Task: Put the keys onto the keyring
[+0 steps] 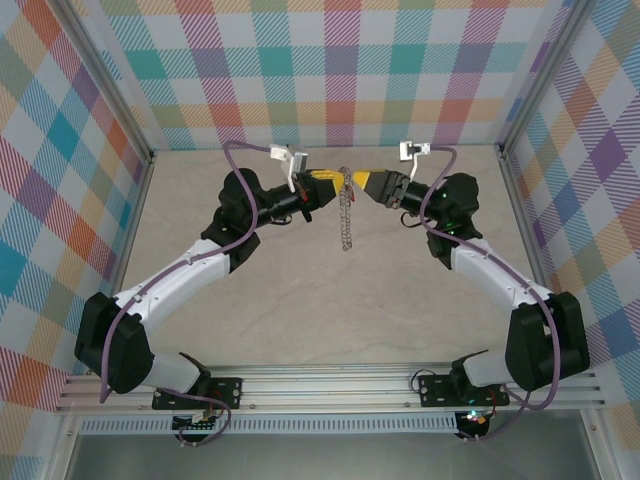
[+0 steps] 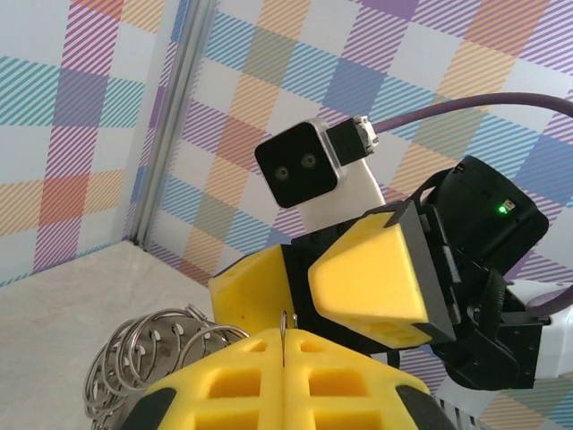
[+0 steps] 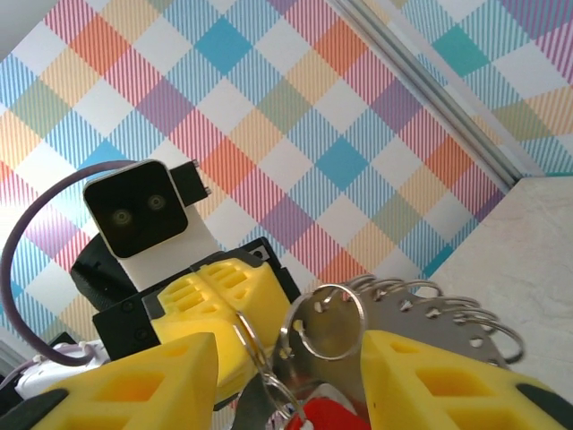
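Observation:
The keyring (image 1: 346,222) hangs between the two grippers above the middle of the table, its small loops dangling in a column. My left gripper (image 1: 337,180) is shut on the ring's thin wire, which stands up from between its fingers (image 2: 285,333); the loops (image 2: 148,358) bunch to its left. My right gripper (image 1: 361,181) faces it, almost tip to tip. Its jaws stand apart (image 3: 286,363), with the key's red head (image 3: 338,417) low between them and a loop (image 3: 329,321) just above. The right finger's pad (image 3: 421,376) is beside the ring's silver loops (image 3: 448,305).
Checked walls with metal corner posts (image 1: 150,160) close in the beige table (image 1: 330,310) on three sides. Both arms reach inward from their bases on the aluminium rail (image 1: 330,385) at the near edge. The other arm's wrist camera (image 2: 300,166) sits close ahead.

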